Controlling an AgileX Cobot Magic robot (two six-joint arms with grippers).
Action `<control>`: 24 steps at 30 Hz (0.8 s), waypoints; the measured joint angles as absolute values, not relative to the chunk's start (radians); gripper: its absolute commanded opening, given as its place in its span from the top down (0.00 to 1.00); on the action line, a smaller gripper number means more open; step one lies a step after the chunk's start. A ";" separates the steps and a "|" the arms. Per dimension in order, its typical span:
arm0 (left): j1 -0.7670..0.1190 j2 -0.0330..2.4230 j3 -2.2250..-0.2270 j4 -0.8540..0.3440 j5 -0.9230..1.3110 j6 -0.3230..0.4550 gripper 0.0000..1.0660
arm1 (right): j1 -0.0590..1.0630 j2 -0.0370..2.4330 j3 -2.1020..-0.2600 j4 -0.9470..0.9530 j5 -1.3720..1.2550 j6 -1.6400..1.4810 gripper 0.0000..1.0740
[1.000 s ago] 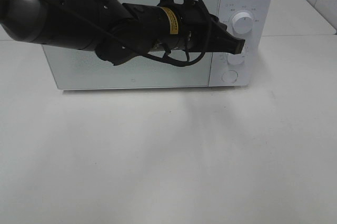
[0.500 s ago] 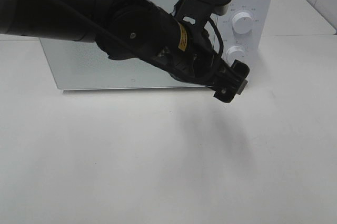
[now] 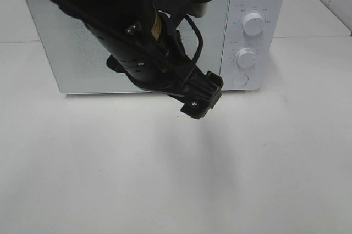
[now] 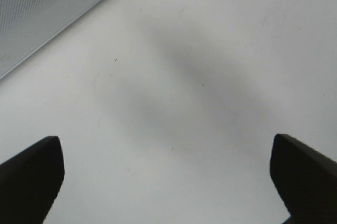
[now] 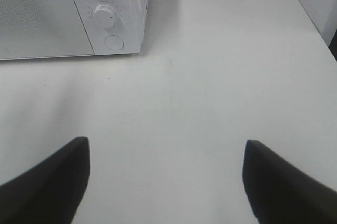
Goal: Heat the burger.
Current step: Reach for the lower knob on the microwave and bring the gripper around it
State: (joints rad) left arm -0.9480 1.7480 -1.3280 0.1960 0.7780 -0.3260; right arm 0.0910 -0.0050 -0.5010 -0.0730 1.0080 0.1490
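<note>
One white surface [image 3: 165, 190] is recorded. Two pincers are noted above it. The left pincer [image 4: 168, 182] hangs just in front of the microwave, jaws spread wide, nothing between them. The right pincer [image 5: 166, 182] has its jaws well apart, nothing held. Behind stands one white microwave [image 3: 71, 42], door closed, with two dials [image 3: 253, 23] stacked one above the other and one round button [image 3: 240, 80] beneath. No view shows where the burger is.
</note>
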 measured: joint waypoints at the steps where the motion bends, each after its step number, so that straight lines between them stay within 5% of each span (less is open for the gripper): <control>1: -0.948 1.746 -1.330 0.196 0.802 -0.326 0.05 | 0.091 -0.005 -0.501 -0.073 1.008 0.149 0.30; 11: -0.893 1.744 -1.330 0.126 0.946 -0.277 0.05 | 0.091 -0.005 -0.501 -0.073 1.008 0.149 0.30; 16: -0.724 1.744 -1.330 -0.025 1.028 -0.147 0.05 | 0.091 -0.005 -0.501 -0.073 1.008 0.149 0.30; 24: -0.583 1.744 -1.330 -0.127 1.137 -0.046 0.05 | 0.091 -0.005 -0.501 -0.073 1.008 0.149 0.30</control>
State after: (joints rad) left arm -0.5830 1.7440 -1.3300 -0.1270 1.1370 -0.0460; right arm 0.0910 -0.0050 -0.5010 -0.0730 1.0080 0.1490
